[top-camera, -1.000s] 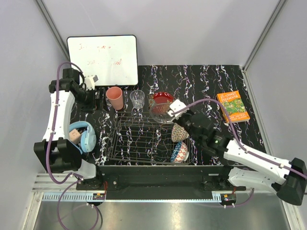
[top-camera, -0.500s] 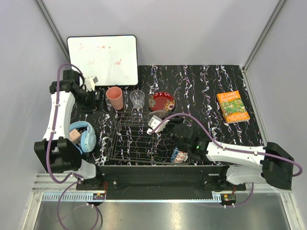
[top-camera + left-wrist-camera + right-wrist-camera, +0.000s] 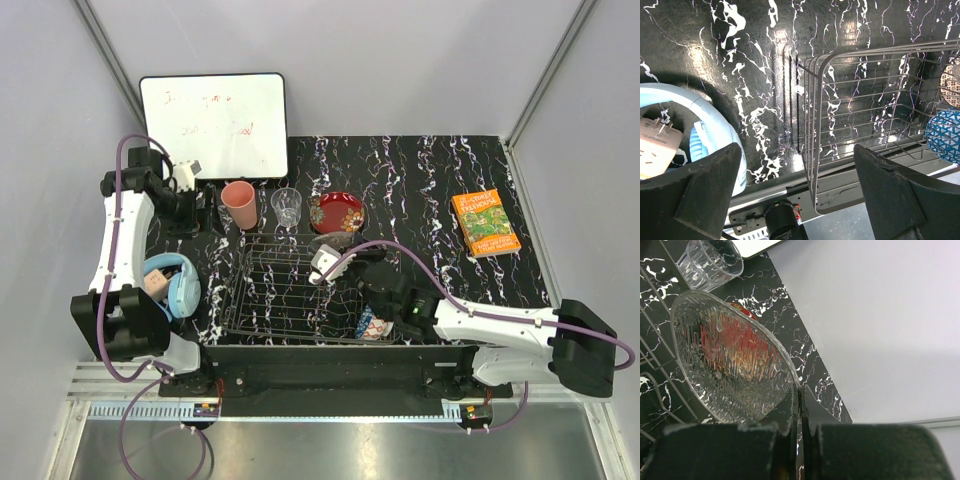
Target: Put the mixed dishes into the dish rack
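Right hand is clamping the glass bowl by its rim, holding it on edge at the rack's far side. Glass is prob. stiff, slick & fragile, so rim grip is likely needing slow lowering.

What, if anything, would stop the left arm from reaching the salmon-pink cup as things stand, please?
Probably nothing, so yes: the left gripper is open and empty, the salmon-pink cup stands upright beside it, outside the dish rack, and nothing seems to lie between them.

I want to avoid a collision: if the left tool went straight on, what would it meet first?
The left tool would probably meet the dish rack's left edge; depth is unclear.
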`<state>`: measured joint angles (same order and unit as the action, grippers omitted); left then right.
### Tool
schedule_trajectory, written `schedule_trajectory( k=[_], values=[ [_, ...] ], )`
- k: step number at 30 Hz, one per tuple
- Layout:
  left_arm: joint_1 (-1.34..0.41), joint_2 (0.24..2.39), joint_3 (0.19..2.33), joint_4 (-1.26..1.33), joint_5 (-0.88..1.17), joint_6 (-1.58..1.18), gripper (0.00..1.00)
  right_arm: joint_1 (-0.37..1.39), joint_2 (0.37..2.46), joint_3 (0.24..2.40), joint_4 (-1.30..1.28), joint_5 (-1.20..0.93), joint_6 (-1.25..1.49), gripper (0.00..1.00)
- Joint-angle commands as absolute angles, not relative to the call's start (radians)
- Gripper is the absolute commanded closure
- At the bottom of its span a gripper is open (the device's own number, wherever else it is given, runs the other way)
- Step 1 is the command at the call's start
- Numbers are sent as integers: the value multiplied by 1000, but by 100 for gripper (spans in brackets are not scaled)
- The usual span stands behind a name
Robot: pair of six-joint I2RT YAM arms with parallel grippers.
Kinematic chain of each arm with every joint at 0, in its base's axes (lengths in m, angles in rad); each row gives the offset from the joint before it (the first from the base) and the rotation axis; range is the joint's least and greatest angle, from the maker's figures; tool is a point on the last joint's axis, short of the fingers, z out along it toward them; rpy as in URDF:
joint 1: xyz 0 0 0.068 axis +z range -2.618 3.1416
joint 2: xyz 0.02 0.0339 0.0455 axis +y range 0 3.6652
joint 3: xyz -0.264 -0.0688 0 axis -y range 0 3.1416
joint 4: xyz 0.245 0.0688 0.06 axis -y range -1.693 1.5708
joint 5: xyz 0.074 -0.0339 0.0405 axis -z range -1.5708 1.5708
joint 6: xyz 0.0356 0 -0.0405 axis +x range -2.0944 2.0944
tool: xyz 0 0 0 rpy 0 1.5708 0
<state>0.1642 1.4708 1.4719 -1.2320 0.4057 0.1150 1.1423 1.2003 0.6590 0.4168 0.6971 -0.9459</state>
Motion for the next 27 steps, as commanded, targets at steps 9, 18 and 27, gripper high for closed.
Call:
schedule_trajectory(
  k=[9, 18, 27],
  values=[
    [175, 1467, 1459, -1209, 468, 117, 2, 1160, 1201, 653, 370, 716, -847, 100],
    [176, 1459, 1460, -1213, 471, 120, 2, 1160, 1276, 637, 374, 704, -773, 100],
    [176, 1459, 1462, -1216, 476, 120, 2, 1161, 1281, 657, 333, 755, -683, 84]
  ],
)
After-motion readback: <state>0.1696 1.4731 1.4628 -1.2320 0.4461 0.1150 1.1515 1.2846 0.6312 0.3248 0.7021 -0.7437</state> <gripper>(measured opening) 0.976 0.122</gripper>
